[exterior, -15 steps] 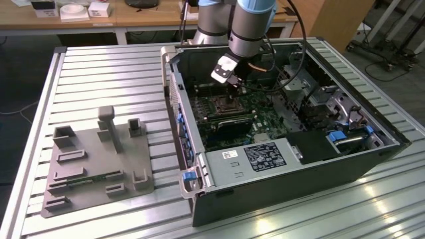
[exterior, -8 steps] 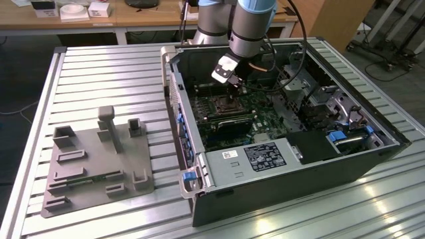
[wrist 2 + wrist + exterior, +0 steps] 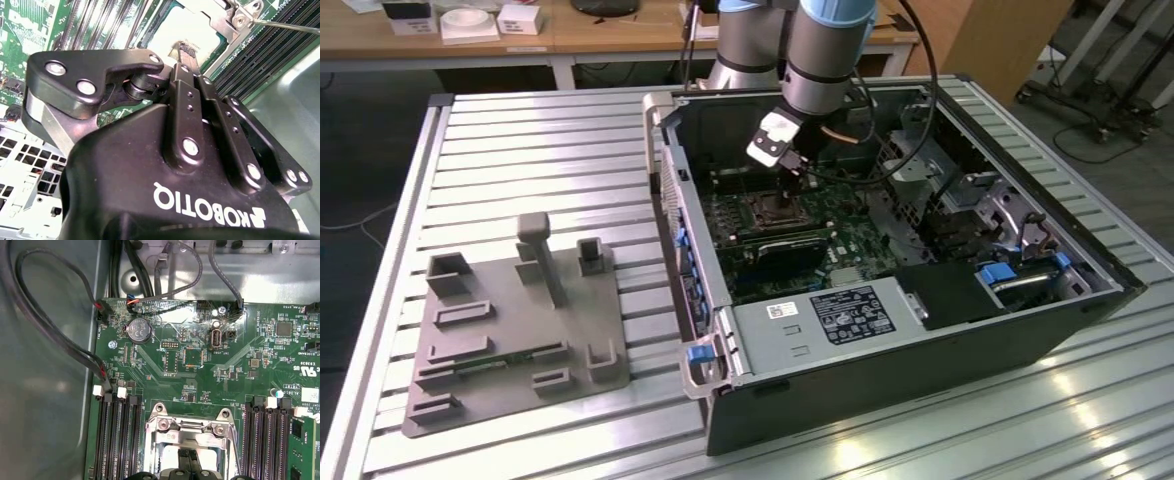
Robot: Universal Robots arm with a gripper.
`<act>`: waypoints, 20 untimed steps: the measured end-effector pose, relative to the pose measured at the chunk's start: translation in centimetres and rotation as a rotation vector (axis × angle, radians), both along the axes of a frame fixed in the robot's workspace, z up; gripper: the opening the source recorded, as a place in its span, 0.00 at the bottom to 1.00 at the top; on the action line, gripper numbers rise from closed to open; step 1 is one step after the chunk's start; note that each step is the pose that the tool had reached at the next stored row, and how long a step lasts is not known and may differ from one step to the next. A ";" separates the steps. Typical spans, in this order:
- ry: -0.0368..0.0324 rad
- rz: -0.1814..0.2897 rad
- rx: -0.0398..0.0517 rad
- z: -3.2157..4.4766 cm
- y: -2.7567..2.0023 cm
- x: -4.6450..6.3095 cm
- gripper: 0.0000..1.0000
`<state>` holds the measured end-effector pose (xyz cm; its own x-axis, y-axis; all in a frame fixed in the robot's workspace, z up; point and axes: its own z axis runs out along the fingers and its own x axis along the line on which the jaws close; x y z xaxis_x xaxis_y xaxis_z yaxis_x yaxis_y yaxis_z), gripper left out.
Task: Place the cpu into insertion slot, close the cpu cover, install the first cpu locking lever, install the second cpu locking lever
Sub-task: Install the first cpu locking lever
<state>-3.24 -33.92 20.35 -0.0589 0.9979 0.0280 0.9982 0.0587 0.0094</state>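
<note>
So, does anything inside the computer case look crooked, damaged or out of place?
Nothing stands out. The claw hangs right over the insertion slot, where the cpu lies flat and square in the second wrist view. The black cables loop loosely along the case wall, but their ends are plugged into the green board.

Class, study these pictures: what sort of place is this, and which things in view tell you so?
Probably a robotics lab or workshop: a robot arm reaches into an open computer case on a slatted metal table, a grey fixture plate lies beside it, and wooden desks stand behind.
</note>
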 end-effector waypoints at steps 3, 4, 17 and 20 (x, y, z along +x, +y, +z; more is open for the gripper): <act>0.0000 0.000 0.0000 0.00 0.00 0.1 0.11; 0.0000 0.000 0.0000 0.00 0.00 0.1 0.11; 0.0001 -0.007 -0.0001 1.32 0.00 0.1 0.11; -0.0001 -0.017 0.0002 1.39 0.00 0.1 0.11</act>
<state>-3.11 -33.91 21.74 -0.0421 0.9987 0.0282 0.9991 0.0419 0.0095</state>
